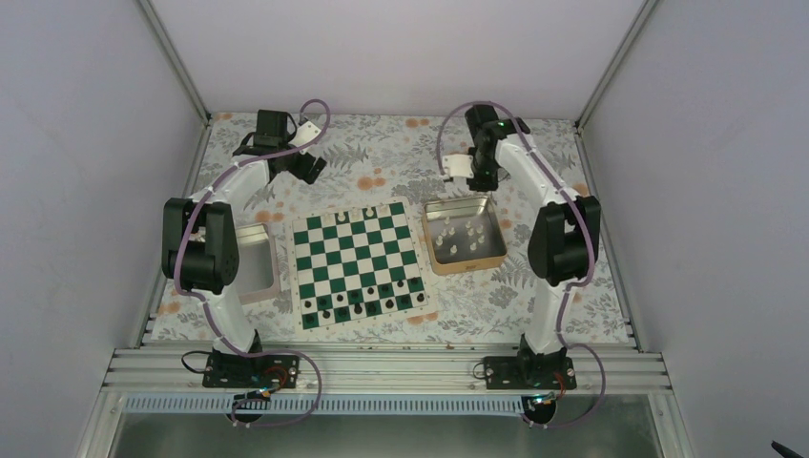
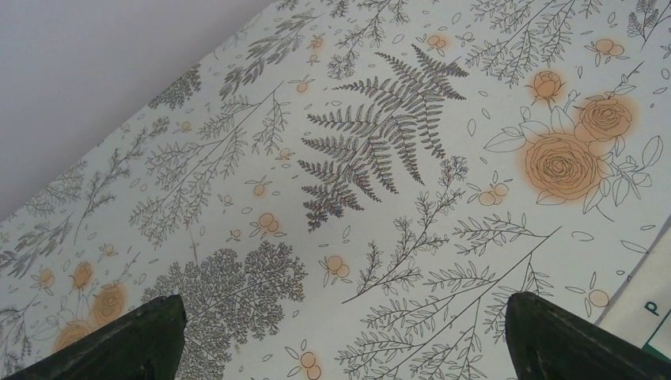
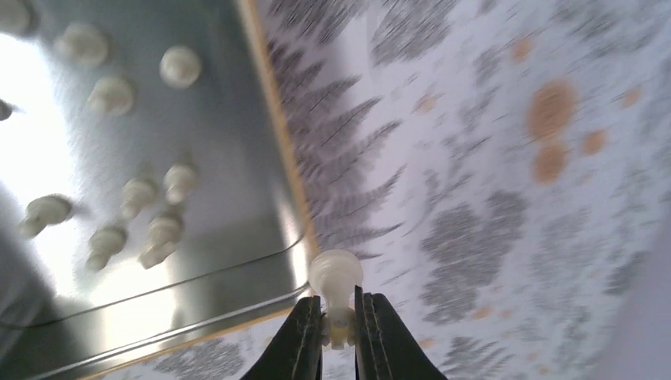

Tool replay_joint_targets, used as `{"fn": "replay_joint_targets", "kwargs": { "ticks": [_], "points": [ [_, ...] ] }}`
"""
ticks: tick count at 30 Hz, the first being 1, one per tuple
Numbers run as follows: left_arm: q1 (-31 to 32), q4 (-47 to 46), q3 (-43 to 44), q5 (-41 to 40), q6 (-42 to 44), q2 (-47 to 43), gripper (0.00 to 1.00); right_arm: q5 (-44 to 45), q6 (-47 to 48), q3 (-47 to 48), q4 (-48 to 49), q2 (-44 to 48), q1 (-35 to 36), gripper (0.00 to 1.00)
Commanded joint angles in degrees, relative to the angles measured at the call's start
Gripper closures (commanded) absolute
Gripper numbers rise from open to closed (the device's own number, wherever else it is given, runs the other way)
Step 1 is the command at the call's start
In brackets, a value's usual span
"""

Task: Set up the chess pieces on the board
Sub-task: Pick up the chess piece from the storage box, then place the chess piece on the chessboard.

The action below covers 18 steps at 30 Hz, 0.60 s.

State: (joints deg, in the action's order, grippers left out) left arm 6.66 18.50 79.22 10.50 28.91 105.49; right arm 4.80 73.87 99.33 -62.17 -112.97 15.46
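The green and white board [image 1: 358,262] lies flat at the table's middle. Dark figures fill its near rows, and white chess pieces stand at its far edge. Several more white pieces [image 1: 458,234] lie in the tan tin [image 1: 492,253] to the board's right. My right gripper [image 3: 338,317] is shut on a white chess piece [image 3: 335,277], held above the tin's corner [image 3: 297,237], and it sits at the tin's far edge [image 1: 474,176]. Loose white pieces [image 3: 180,66] rest inside. My left gripper [image 2: 340,324] hangs open over the bare cloth; its fingers [image 2: 150,340] stand wide apart with nothing between them.
A grey tray [image 1: 259,277] sits left of the board, partly hidden by the left arm. A floral cloth [image 1: 401,157] covers the table. Walls and metal rails close in the back and sides. A corner of the board [image 2: 653,324] shows in the left wrist view.
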Motion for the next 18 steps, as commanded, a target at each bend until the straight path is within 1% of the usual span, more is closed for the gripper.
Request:
{"fn": "replay_joint_targets", "kwargs": {
  "ticks": [1,4,11,18],
  "points": [
    [0.15,-0.69,0.23,0.2,-0.13,-1.58,0.0,-3.37,-0.19,9.69,-5.0,-4.0,4.22,0.91],
    [0.12,-0.45,0.18,0.23,0.13,-1.98,0.0,-4.8,-0.21,14.7,-6.35,-6.97,7.41,0.91],
    [0.11,-0.52,-0.76,0.48,0.51,-3.34,0.0,-6.84,-0.43,22.71,-6.53,-14.54,13.59,0.9],
    [-0.14,-1.19,-2.0,1.33,0.59,-4.09,0.0,-9.54,-0.11,26.63,-6.07,-20.34,16.97,0.9]
  ]
}}
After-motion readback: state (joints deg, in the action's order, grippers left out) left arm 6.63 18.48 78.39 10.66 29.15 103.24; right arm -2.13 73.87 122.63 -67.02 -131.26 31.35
